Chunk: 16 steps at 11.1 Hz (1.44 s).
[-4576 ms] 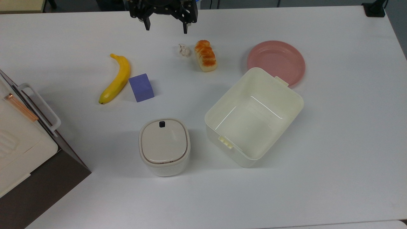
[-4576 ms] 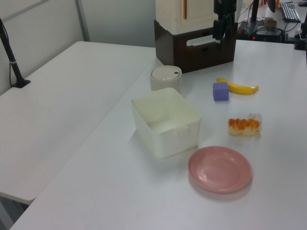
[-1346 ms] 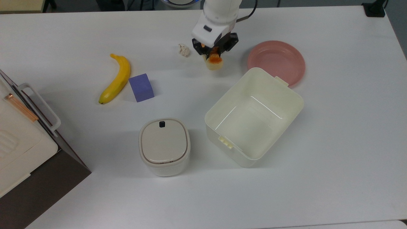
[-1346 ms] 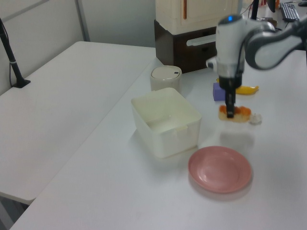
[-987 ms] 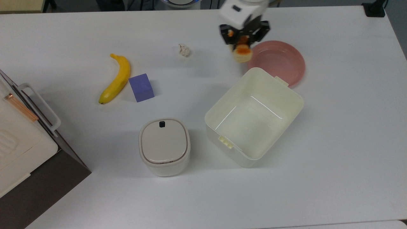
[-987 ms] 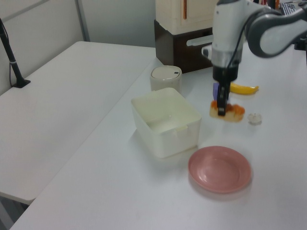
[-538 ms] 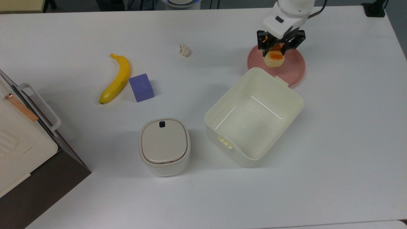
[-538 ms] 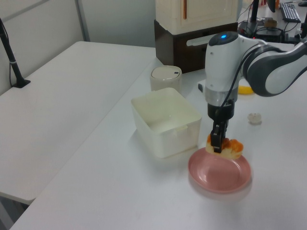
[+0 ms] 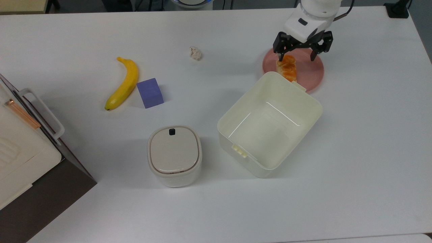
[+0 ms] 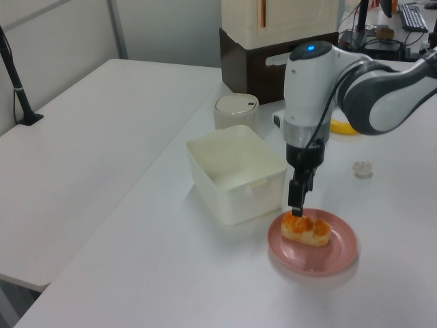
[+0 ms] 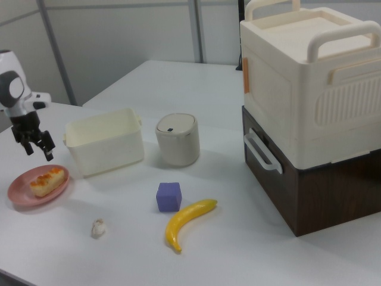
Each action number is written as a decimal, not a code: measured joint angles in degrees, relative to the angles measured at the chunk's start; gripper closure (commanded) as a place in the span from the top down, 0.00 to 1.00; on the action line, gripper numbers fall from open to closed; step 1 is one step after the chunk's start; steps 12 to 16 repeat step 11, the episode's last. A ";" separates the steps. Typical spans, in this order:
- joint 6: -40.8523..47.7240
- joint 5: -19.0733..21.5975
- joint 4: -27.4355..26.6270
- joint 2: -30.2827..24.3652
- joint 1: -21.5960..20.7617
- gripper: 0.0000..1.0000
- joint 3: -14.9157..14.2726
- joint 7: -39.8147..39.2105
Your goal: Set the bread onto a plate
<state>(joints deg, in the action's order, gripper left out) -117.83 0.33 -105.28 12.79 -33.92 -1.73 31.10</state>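
The bread (image 9: 287,69), a small loaf with a glazed orange top, lies flat on the pink plate (image 9: 309,72) toward the plate's side nearest the top view's left. My gripper (image 9: 296,54) hangs just above the plate, open, its fingers spread wide with nothing between them. In the left view the bread (image 10: 306,229) rests on the plate (image 10: 339,254) directly below the gripper (image 10: 298,199). In the right view the gripper (image 11: 37,149) stands clear above the bread (image 11: 46,180) and plate (image 11: 21,194).
A large cream tub (image 9: 270,125) sits close to the plate, its corner overlapping the rim in the top view. A whitish wad (image 9: 195,53), a banana (image 9: 124,84), a purple cube (image 9: 150,92), a lidded pot (image 9: 174,155) and a big appliance (image 9: 20,152) lie toward the top view's left.
The gripper carried the bread from the table across to the plate. Since half a second ago it has opened and the bread now lies flat on the plate.
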 measured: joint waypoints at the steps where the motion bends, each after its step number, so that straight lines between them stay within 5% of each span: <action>1: 3.52 -0.12 0.83 -1.61 1.92 1.00 -0.09 -2.53; 4: 19.14 -0.12 4.44 -8.22 12.61 1.00 -0.53 -18.09; 8: 22.06 -0.11 5.86 -11.55 25.53 1.00 -1.65 -30.18; 16: 22.06 0.00 7.88 -11.51 26.98 1.00 -3.88 -31.50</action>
